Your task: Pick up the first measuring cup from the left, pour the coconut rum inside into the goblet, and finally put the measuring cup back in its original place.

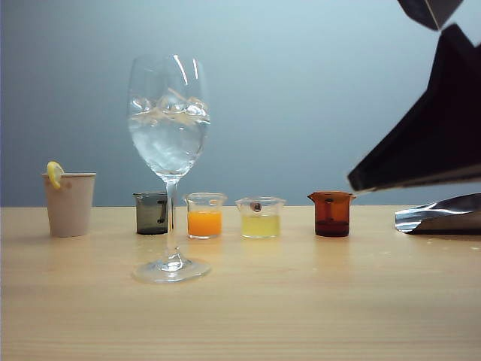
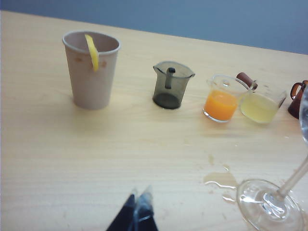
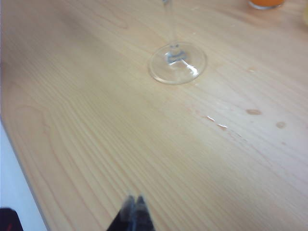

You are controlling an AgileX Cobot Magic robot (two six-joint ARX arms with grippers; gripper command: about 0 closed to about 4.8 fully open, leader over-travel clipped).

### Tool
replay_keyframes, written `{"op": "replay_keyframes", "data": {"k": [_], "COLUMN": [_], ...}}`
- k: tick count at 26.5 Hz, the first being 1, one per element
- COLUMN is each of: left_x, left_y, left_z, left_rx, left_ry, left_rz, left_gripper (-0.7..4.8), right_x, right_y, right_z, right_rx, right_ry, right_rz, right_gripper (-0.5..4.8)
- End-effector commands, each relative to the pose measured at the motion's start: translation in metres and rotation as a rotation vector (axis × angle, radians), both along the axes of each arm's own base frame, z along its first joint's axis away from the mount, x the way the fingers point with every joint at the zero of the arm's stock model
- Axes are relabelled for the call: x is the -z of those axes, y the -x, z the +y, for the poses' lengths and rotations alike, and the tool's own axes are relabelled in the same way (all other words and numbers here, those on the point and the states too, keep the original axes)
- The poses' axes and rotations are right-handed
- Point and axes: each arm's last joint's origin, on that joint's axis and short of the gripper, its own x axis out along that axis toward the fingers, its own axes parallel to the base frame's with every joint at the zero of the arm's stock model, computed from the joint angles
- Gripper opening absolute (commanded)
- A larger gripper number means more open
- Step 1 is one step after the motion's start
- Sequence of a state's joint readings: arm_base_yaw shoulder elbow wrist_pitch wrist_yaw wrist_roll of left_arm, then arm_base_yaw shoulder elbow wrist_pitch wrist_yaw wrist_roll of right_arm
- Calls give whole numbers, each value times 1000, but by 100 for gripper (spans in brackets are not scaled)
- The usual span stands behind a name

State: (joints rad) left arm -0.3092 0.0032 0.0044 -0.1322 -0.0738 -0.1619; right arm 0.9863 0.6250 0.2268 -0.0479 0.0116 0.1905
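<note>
1. Nearest in the left wrist view, the left tool (image 2: 137, 211) is seen with its fingertips pressed together, narrow and empty, held above bare bench (image 2: 72, 159).
2. The right tool (image 3: 134, 211) is likewise seen pinched closed with nothing in it, over bench nearer than the foot of the goblet (image 3: 177, 63); in the exterior view the dark gripper of that arm (image 1: 428, 135) shows, on the right.
3. Between the left tool and the row of cups, small wet spots (image 2: 219, 179) lie on the bench just beside the goblet's foot.
4. The goblet (image 1: 169, 120) stands upright in front of the row, ice and clear liquid in its bowl.
5. Farther off, the first measuring cup (image 2: 172, 84) stands upright in the row, apart from its neighbours, between the paper cup (image 2: 91, 67) and the orange cup (image 2: 222, 98); it looks empty, though coconut rum would be hard to tell through the tinted wall.
6. The deciding relation: the cup lies ahead of the left tool and a little toward the goblet, its axis vertical. The left arm is judged nearer and unobstructed.
</note>
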Motion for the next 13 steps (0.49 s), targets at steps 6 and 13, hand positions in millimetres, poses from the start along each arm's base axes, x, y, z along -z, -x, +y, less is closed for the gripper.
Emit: {"op": "replay_keyframes", "data": {"k": [6, 13], "left_x": [-1, -1], "left_y": [0, 0], "left_z": [0, 0], "left_rx": [10, 10], "left_ry": [-19, -19], "left_rz": [0, -1], "left_gripper": [-5, -5], "right_x": [28, 43], "right_y": [3, 8], "right_z": [-4, -8], "right_rx": [-12, -71], "right_ry": [-87, -130], "right_rz": [-43, -37], "right_gripper": [-5, -5]}}
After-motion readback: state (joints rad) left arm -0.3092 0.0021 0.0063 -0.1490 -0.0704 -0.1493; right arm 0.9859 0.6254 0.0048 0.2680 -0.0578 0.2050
